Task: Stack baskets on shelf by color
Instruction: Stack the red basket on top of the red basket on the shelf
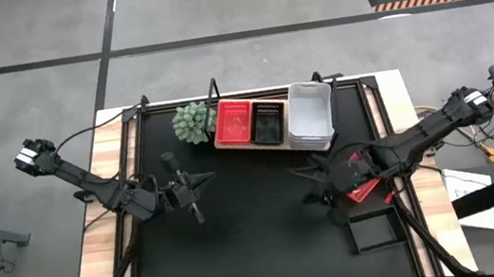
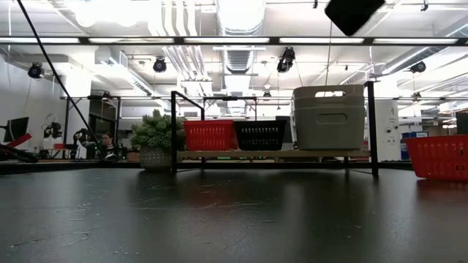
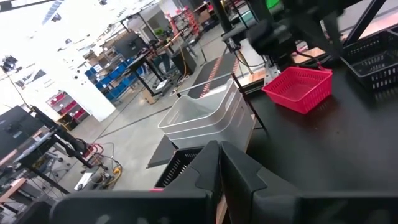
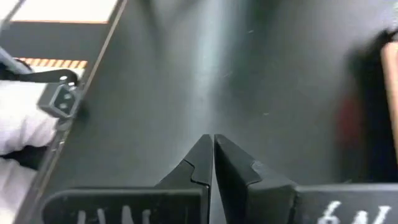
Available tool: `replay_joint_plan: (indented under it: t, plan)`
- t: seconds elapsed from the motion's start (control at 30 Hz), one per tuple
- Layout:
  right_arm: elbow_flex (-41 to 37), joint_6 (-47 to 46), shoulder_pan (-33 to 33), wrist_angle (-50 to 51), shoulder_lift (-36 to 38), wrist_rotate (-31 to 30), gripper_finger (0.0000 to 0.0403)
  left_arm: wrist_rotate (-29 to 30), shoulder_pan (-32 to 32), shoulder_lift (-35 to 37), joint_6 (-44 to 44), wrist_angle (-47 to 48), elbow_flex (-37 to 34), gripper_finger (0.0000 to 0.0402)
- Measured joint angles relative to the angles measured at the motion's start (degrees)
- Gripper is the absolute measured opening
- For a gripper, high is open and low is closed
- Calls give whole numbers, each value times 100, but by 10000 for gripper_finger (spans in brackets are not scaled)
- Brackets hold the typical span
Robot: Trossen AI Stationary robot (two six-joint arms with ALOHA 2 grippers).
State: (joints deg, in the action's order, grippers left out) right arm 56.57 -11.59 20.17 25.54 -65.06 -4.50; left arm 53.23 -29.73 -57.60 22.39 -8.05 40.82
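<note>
High view, left to right: left gripper shut and empty mid-mat, well apart from any loose basket; right gripper shut and empty, red basket just beside it, so right arm is nearer.

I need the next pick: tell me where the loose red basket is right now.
In the high view the loose red basket lies on the mat's right side, under the right arm beside the shut right gripper, with a black basket just nearer the front edge.
</note>
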Motion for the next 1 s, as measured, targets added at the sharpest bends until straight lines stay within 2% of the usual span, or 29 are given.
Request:
replay_joint_plan:
  t: [0.17,0.33,0.43,0.5,0.57,0.63,0.83,1.0]
  plan:
    - [-350,-855,95,-46,-2,-23,9,-2,2,-9,-106,0,0,0]
    - [-320,-1925,95,602,-2,-217,9,-2,2,-11,-105,0,0,0]
    - [-148,-2976,95,1653,-39,-459,9,-2,2,-11,-106,0,0,0]
    - [-15,-3770,95,2810,-166,-584,9,-4,2,-11,-107,0,0,0]
    - [68,-4454,108,3850,-381,-545,9,-4,2,-11,-107,-2,0,0]
    - [105,-4951,135,4447,-553,-397,9,-4,2,-11,-107,0,0,0]
    - [102,-5288,146,4533,-683,160,12,-6,2,-11,-105,0,-4,0]
    - [124,-5303,146,4382,-556,191,46,-7,2,-11,-105,0,-18,0]
